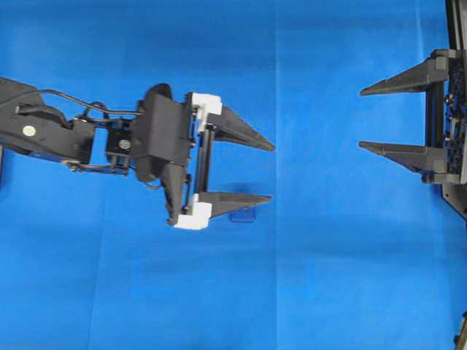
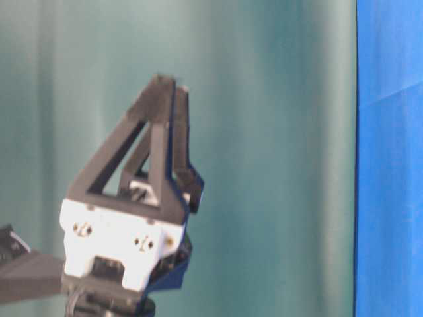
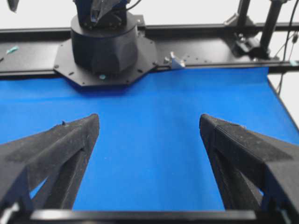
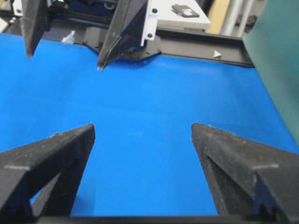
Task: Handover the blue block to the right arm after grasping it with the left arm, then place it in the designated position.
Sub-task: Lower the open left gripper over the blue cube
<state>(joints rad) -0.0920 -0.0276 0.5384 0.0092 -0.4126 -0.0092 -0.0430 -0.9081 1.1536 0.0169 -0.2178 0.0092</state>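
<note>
The blue block (image 1: pixel 243 214) lies on the blue cloth, a small darker square partly tucked under the lower finger of my left gripper (image 1: pixel 271 172). That gripper, with white brackets, hovers open over the middle of the cloth, and nothing sits between its fingers (image 3: pixel 148 119). It also shows side-on in the table-level view (image 2: pixel 168 84). My right gripper (image 1: pixel 360 119) waits at the right edge, open and empty, facing the left one across a gap. From the right wrist view (image 4: pixel 143 127) the left gripper (image 4: pixel 64 62) hangs at the top left. Neither wrist view shows the block.
The right arm's round black base (image 3: pixel 105 44) and a black rail (image 3: pixel 210 46) border the cloth's far side in the left wrist view. A teal curtain (image 2: pixel 264 132) hangs behind the table. White boards (image 4: pixel 180 11) sit behind the opposite rail.
</note>
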